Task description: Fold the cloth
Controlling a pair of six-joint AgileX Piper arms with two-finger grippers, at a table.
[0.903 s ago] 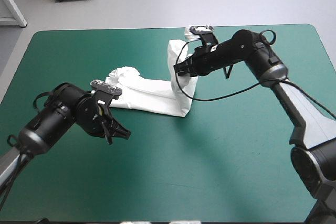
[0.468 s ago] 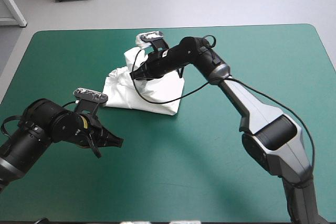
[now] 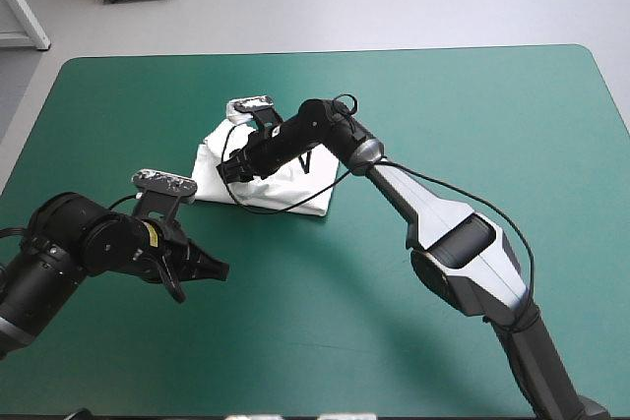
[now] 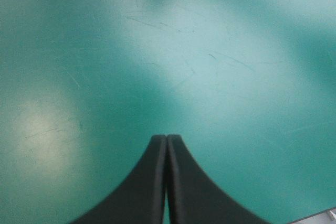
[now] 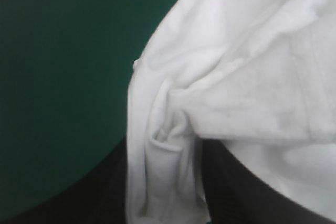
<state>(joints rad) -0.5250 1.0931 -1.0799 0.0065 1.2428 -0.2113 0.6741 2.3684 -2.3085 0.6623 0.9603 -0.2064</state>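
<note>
1. The table with its teal-green cover fills the high view, and most of that cover lies bare.
2. The T-shirt sits left of the table's middle as a white, loosely folded bundle. Its layers are doubled over one another, with creases running through the top fold.
3. The right arm reaches across from the right side, low over the bundle. The right gripper is at the bundle's left end, opening at a bunched fold of the T-shirt. In its wrist view the white cloth runs down between the two black fingers.
4. The left gripper hangs nearer the robot than the bundle, clear of the cloth. Its fingers are pressed together into one point, with only bare teal-green cover under and ahead of them.
</note>
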